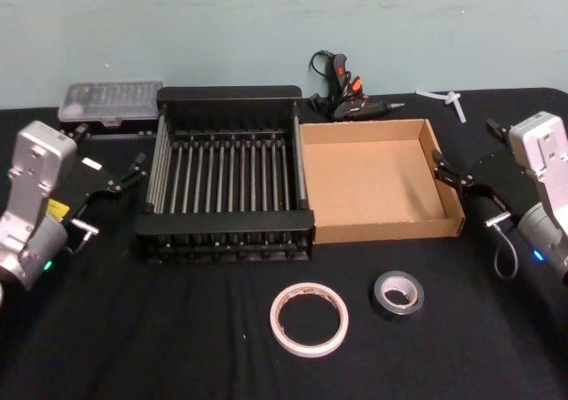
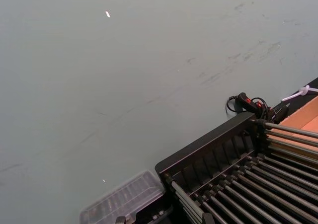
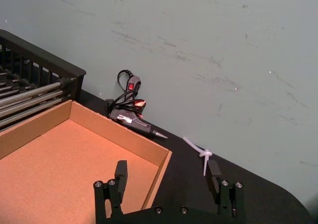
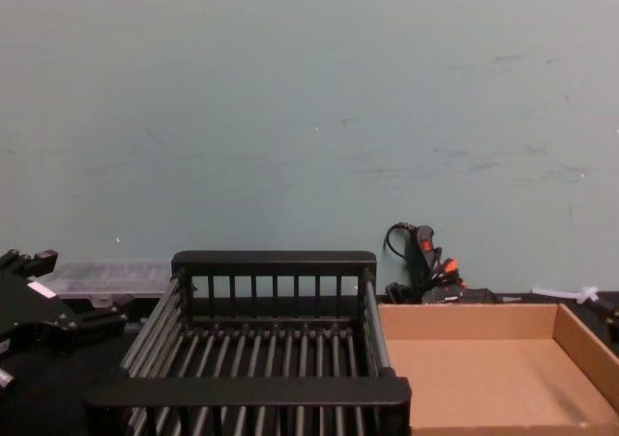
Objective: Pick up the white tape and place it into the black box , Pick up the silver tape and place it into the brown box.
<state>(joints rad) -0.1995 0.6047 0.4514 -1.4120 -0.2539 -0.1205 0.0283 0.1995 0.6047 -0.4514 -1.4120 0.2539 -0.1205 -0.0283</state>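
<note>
Whitish and flat, the white tape lies on its side on the black surface, near the front edge and in front of the black box. Just to its right, apart from it, sits the silver tape, a smaller, thicker dark grey roll, also lying flat, in front of the brown box. Both boxes stand side by side, touching, farther back, and both are empty.

Both rolls look light, stiff and hard to damage. The white one is wide and low, so its thin ring wall probably offers the best hold: one finger inside the hole, one outside, from above. The silver roll's wall is thicker and its outside may be slick; the same pinch through the core should suit it, or a span across its whole width if the fingers part far enough.

At the left, beside the black box, the left pincer hangs empty, its fingers spread wide. At the right, beside the brown box, the right pincer holds nothing, its fingers spread wide.
</note>
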